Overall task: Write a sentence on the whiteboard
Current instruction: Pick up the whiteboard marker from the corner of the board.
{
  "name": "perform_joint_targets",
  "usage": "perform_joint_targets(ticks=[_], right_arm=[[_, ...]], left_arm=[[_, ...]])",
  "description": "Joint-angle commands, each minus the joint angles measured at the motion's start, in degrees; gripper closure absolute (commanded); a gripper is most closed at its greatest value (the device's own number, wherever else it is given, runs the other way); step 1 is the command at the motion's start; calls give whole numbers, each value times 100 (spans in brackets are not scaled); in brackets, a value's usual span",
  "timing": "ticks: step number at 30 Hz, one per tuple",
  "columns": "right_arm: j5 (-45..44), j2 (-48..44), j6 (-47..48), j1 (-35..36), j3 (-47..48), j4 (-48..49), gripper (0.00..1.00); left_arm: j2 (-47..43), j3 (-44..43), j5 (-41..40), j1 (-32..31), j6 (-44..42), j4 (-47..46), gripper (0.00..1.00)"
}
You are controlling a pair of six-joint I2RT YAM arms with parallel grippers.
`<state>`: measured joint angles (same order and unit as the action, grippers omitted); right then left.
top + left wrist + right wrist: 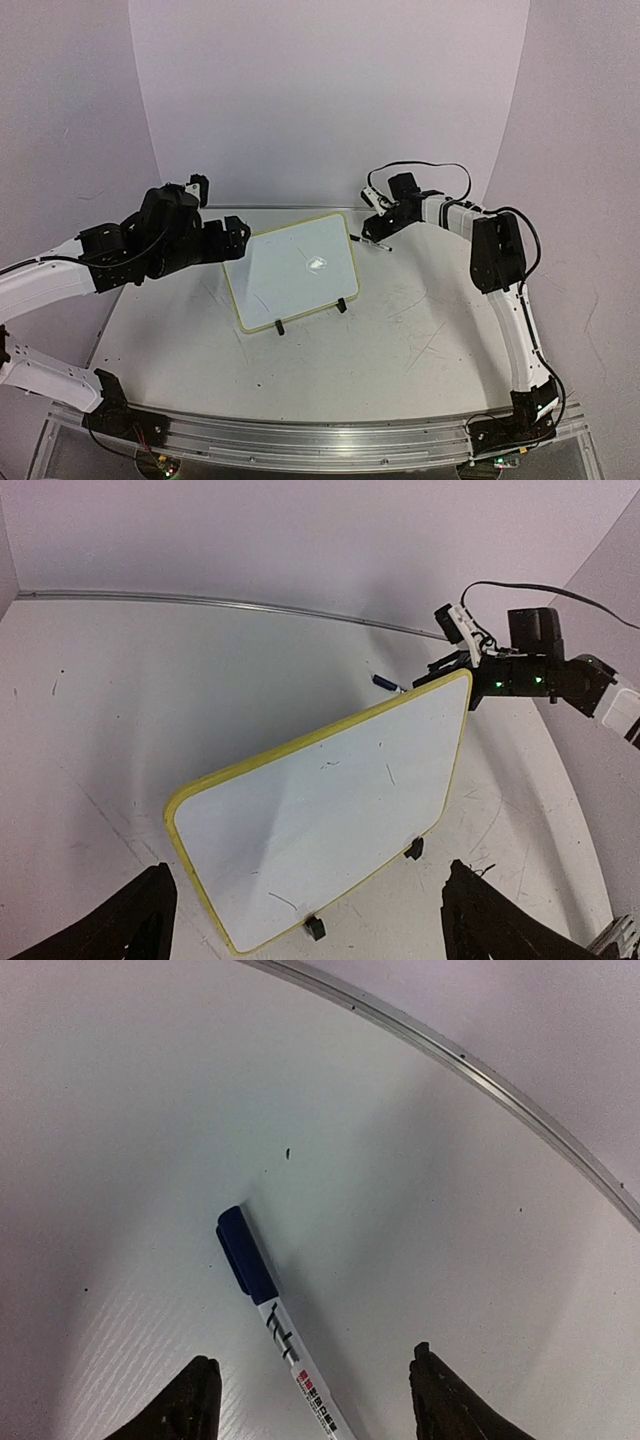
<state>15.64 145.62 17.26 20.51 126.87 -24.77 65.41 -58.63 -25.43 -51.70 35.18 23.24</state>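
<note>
The whiteboard (292,272) is a small rectangular panel with a pale yellow-green frame and rounded corners. Two black clip feet (310,316) sit on its near long edge. Its white face carries a few faint thin scuffs and a spot of glare, and no readable writing. It sits near the middle of the table (400,350), turned at an angle. It seems to lean back on its feet rather than lie flat, though the views do not settle this.

The left gripper (238,240) is just beside the board's left edge in the overhead view. Its jaws are spread wide and hold nothing. From the left wrist camera, the two dark fingers (135,920) frame the bottom corners of the picture. The board lies ahead between them, its clip-foot edge nearest, and neither finger touches the frame.

The right gripper (315,1375) hangs off the board's far right corner, apart from it. Its jaws are also parted and grip nothing. A marker (270,1305) with a blue cap lies flat on the table, its white barrel running back between the two fingertips. The marker is close to the board's far right corner.
</note>
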Motion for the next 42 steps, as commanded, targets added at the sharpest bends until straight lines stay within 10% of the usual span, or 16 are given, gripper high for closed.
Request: perform_joint_targets(ticks=[1, 9, 15, 26, 35, 42], right_arm=[[294, 332, -59, -140, 755, -629, 35], [35, 634, -810, -185, 948, -883, 14], [129, 790, -1124, -188, 879, -1011, 31], [-740, -15, -1255, 71, -428, -768, 100], [-490, -3492, -2229, 66, -4171, 949, 100], [1887, -6570, -2085, 163, -7074, 1222, 100]], left_arm=[[109, -412, 69, 7, -293, -163, 7], [27, -447, 147, 2, -284, -207, 7], [-109, -423, 204, 9, -276, -215, 7], [-322, -372, 136, 2, -270, -251, 7], [-96, -589, 821, 3, -547, -507, 6], [566, -235, 3178, -42, -1319, -1640, 11]])
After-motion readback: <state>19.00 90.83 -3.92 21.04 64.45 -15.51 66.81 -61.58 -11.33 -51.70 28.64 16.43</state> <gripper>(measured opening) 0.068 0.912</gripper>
